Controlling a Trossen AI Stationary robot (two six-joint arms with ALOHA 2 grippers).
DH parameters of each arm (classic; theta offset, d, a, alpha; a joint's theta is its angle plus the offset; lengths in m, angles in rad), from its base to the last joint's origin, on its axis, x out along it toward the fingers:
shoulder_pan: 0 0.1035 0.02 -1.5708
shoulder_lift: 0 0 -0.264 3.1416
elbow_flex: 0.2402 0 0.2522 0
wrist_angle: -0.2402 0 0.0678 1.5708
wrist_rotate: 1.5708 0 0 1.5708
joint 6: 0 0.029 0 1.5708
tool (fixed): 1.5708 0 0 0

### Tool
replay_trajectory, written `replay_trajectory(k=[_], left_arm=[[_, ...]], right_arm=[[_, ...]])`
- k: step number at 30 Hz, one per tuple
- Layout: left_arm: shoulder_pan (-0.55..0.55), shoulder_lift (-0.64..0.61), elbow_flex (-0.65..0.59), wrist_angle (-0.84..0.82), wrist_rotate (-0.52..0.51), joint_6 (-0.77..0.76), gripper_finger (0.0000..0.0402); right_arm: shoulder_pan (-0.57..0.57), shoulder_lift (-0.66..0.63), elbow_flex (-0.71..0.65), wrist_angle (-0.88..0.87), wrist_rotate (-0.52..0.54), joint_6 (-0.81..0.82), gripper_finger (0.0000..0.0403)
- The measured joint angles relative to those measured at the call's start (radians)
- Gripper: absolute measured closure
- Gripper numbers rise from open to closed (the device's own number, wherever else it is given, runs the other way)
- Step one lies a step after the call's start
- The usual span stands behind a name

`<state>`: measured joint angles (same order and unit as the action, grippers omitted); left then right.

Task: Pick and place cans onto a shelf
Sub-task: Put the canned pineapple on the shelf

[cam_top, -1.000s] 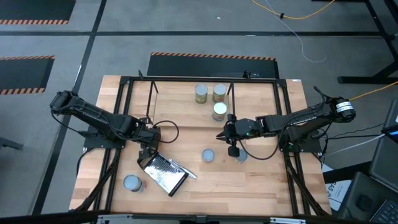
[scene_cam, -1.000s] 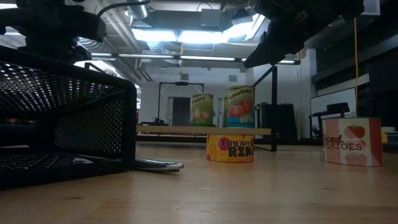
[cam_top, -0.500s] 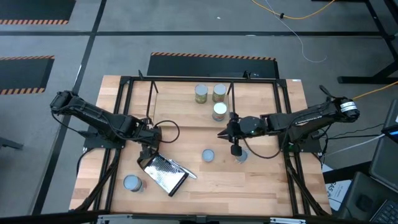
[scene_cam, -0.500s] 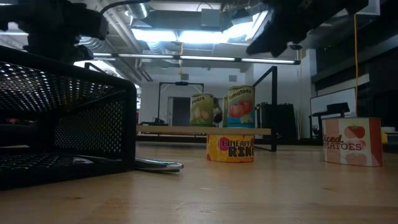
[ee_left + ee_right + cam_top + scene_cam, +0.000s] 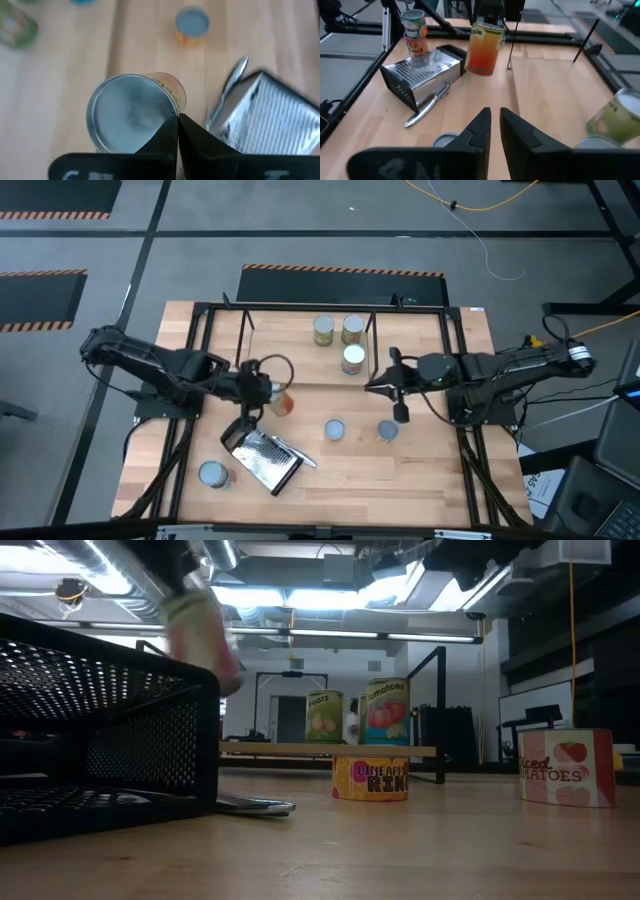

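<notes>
My left gripper (image 5: 266,394) (image 5: 178,120) is shut on an orange-yellow can (image 5: 284,403) (image 5: 483,47), which is held in the air beside the grater; the can shows blurred in the low view (image 5: 200,630). My right gripper (image 5: 372,387) (image 5: 495,117) is empty, its fingers all but closed, above the table right of centre. The shelf (image 5: 290,350) (image 5: 280,749) stands at the far middle with three cans on it (image 5: 323,330) (image 5: 352,329) (image 5: 352,359). Two cans (image 5: 335,429) (image 5: 387,431) stand on the table at centre, and two stand stacked at the near left (image 5: 211,474). My left gripper's fingertips meet at the rim of the can's silver end (image 5: 172,112); how they grip it is hidden by the fingers themselves. The gripper comes from above the can (image 5: 487,27). The can hangs tilted below it, clear of the table.
A metal grater (image 5: 262,458) (image 5: 420,75) lies at the near left with its handle on the wood; it fills the left of the low view (image 5: 110,740). The black frame (image 5: 200,360) edges the table. Bare wood lies near the front edge.
My left gripper has gone up and toward the table's right edge, and the orange can, hidden before, now hangs tilted in the air above the grater. My right gripper has drawn back toward the table's right edge, away from the can under it.
</notes>
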<state>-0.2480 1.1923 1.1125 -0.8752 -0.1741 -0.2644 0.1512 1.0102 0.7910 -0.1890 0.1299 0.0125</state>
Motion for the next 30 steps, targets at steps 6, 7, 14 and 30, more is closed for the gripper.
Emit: replay_trajectory(k=[6,7,14,30], left_arm=[[0.079,0.037,0.096,0.044,0.019,0.164,0.0401],[0.096,0.057,0.118,0.041,0.027,0.196,0.0401],[0.205,0.254,0.307,0.029,0.097,0.406,0.0401],[0.395,0.657,0.627,-0.085,0.109,0.667,0.0401]], right_arm=[[-0.001,-0.025,0.000,0.005,0.007,-0.048,0.0357],[-0.001,-0.025,0.000,0.004,0.007,-0.048,0.0357],[-0.002,-0.025,0.000,0.000,0.008,-0.047,0.0357],[-0.002,-0.025,0.000,-0.018,0.008,-0.045,0.0357]])
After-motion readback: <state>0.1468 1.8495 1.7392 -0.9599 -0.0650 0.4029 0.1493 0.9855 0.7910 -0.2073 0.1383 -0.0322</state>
